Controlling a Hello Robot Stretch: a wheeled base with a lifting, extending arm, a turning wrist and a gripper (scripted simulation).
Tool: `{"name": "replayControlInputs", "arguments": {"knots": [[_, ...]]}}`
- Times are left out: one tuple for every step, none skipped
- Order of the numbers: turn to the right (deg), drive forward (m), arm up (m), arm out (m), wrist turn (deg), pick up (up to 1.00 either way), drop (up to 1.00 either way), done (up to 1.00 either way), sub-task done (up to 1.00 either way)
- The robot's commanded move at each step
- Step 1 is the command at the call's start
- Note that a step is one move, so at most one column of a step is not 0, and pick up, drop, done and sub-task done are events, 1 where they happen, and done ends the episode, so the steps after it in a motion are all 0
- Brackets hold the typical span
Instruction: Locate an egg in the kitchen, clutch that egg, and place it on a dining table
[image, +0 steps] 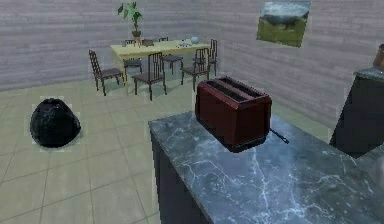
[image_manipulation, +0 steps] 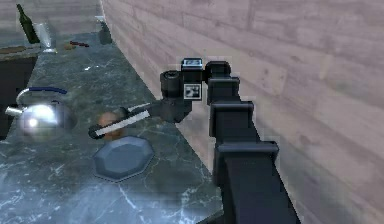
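My claw sits at a small brown blob on the tabletop, near a dark plate — I cannot tell if it is spread, pressed together, or holding anything.

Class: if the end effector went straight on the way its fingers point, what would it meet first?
Probably the small brownish lump on the counter, right by the end effector. Beyond it stands the kettle. Depth is unclear.
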Motion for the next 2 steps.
{"name": "replayControlInputs", "arguments": {"knots": [[0.0, 0.0, 0.0, 0.0, -45.0, 0.0, 0.0, 0.0, 0.0], [0.0, 0.0, 0.0, 0.0, -21.0, 0.0, 0.0, 0.0, 0.0]]}}
